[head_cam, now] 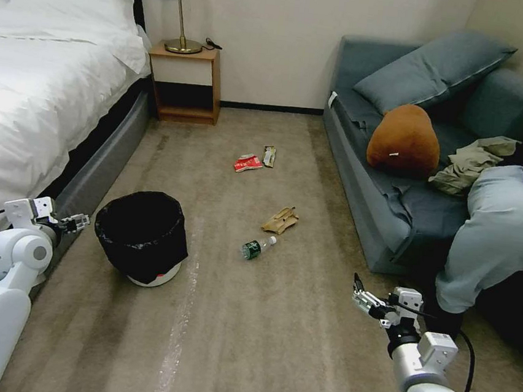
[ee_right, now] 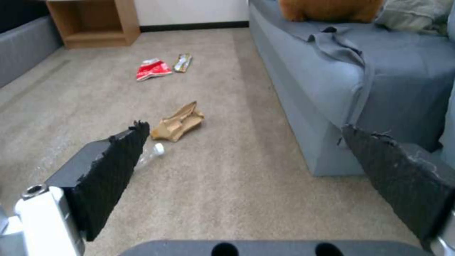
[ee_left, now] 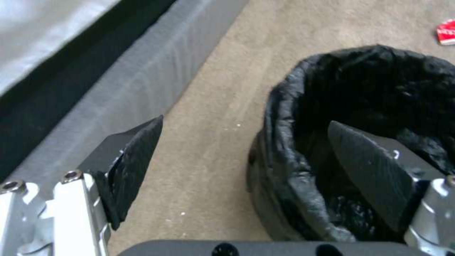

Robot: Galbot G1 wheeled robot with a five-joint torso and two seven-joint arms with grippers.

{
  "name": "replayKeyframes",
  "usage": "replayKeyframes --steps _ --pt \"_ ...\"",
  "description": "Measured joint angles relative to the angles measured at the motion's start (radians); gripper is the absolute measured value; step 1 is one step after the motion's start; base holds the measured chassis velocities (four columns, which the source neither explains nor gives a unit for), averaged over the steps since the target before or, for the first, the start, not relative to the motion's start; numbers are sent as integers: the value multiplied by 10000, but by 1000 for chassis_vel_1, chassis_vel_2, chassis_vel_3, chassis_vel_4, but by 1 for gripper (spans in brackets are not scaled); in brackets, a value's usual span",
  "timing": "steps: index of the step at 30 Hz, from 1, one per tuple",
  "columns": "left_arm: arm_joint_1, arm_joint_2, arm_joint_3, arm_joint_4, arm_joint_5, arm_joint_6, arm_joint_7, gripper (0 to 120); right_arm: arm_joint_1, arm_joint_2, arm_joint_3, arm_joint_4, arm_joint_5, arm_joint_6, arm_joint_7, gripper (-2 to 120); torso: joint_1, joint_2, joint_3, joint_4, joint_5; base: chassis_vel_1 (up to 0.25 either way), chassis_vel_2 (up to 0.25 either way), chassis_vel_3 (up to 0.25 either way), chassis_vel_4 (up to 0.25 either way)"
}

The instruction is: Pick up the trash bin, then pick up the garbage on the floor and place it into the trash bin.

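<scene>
The bed point(head_cam: 31, 94) fills the robot's left side and the grey sofa point(head_cam: 397, 190) its right, with a strip of carpeted floor point(head_cam: 272, 345) between them where all the task's things lie.

The trash bin point(head_cam: 142, 235) stands upright on the carpet near the bed frame, its black liner open and, as far as the left wrist view reaches into it, nothing inside. It is not yet lifted. The left end effector point(head_cam: 77, 222) hovers just beside the bin's rim on the bed side, fingers spread wide and holding nothing; in the left wrist view one pad point(ee_left: 374, 174) sits over the bin's mouth and the other over bare carpet, so the rim lies between them.

The right end effector point(head_cam: 364, 298) hangs low near the sofa's front (idle, by the look of it), wide open and empty.

All the garbage is on the floor: the crumpled brown paper point(head_cam: 280, 220), the clear bottle point(head_cam: 258, 247) close by it, and farther off the red-and-white packet point(head_cam: 248, 163) beside the bar wrapper point(head_cam: 269, 155).

So the task looks to be at its very start, with the bin grasp being lined up and every pick left to do.
</scene>
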Motion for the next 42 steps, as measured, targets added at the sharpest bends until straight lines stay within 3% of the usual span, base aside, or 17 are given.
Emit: replayKeyframes --steps 12,20,33,42 --pt "-588 -176 817 587 76 -135 224 95 -5 67 7 -17 -86 34 -14 100 0 -1 0 -1 0 0 0 0 0" --pt "-1288 -341 1354 1475 319 -223 282 94 -6 135 10 -76 -171 109 -17 100 0 0 0 -1 1 0 0 0 0" --pt "-1700 -647 1590 2790 866 -404 549 94 -70 208 -94 -73 -348 193 -24 100 0 0 -1 0 0 0 0 0 0" --pt "-1874 -797 1653 3266 1077 -498 650 94 -138 243 -198 -72 -477 301 -32 100 0 0 -1 0 0 0 0 0 0"
